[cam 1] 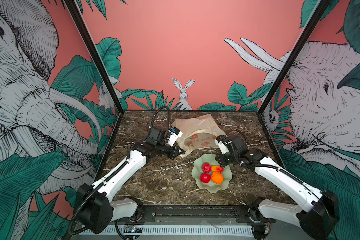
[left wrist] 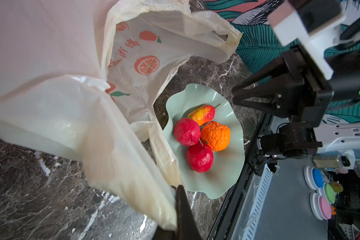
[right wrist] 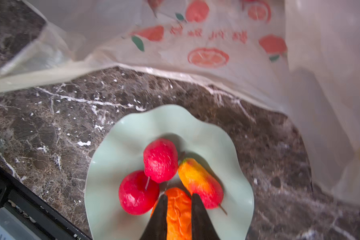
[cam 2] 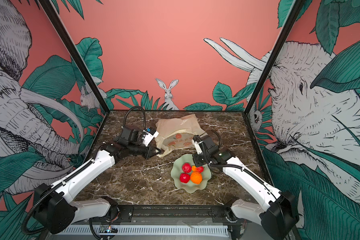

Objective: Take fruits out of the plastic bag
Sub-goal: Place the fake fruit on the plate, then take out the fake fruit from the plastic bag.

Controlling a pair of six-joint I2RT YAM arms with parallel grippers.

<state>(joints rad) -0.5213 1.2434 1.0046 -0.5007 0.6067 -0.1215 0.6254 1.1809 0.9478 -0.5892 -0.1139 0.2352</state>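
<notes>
The cream plastic bag (cam 1: pixel 197 131) (cam 2: pixel 175 128) lies crumpled at the back of the marble table. My left gripper (cam 1: pixel 180 152) (left wrist: pixel 178 188) is shut on the bag's near edge, pulling the film (left wrist: pixel 50 83) taut. Four fruits lie in the pale green dish (cam 1: pixel 208 188) (left wrist: pixel 222 178): two red ones (cam 1: pixel 206 167) (cam 1: pixel 205 178), an orange one (cam 1: pixel 217 177) (right wrist: pixel 178 207) and a red-yellow one (cam 1: pixel 217 168) (right wrist: pixel 200 185). My right gripper (cam 1: pixel 221 164) (right wrist: pixel 178 196) hangs over the dish's far right rim. Its jaws stand narrowly apart and hold nothing. No fruit shows inside the bag.
The dish sits right of centre, between the bag and the table's front edge. A black rail (cam 1: pixel 191 209) runs along that edge. Black frame posts (cam 1: pixel 96 56) and painted walls close in the sides and back. Coloured round lids (left wrist: pixel 318 178) lie beyond the table edge.
</notes>
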